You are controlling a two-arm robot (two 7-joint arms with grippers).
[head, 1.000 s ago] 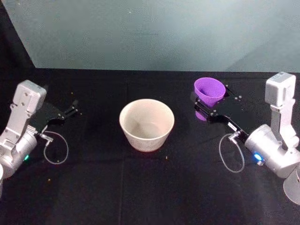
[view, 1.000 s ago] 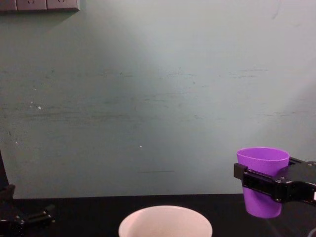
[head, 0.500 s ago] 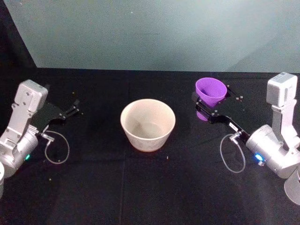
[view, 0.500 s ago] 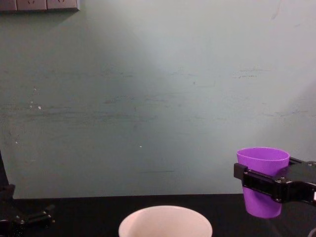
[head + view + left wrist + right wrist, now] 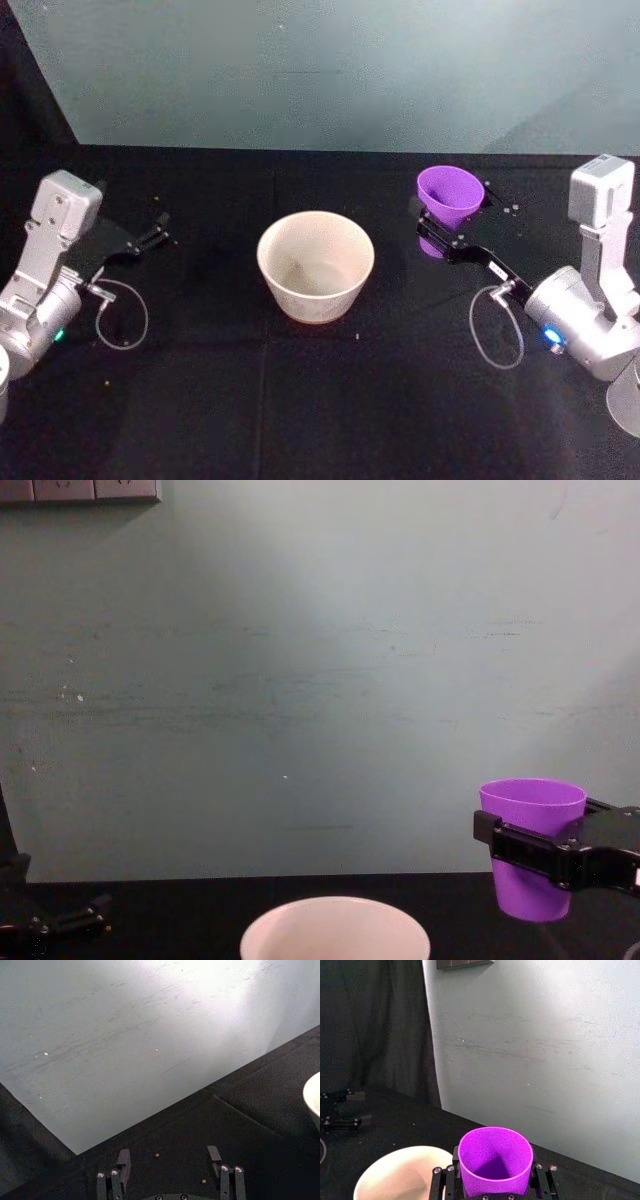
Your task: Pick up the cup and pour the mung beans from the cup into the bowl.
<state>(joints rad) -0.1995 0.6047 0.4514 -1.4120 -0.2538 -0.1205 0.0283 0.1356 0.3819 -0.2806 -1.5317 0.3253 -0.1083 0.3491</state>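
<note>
One purple cup (image 5: 448, 190) upright, clamped in right gripper (image 5: 452, 216), apart from white bowl (image 5: 312, 288) on its right, left gripper (image 5: 158, 231) spread, empty, over black table (image 5: 300, 400).

No legible text (labels unreadable)

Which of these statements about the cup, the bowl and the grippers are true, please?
1. The right gripper holds the cup upright. True.
2. The cup is tipped over the bowl. False: it is upright, apart from the bowl, on its right.
3. The left gripper grips the bowl. False: it is open and empty, left of the bowl.
4. The bowl stands between the two grippers. True.
</note>
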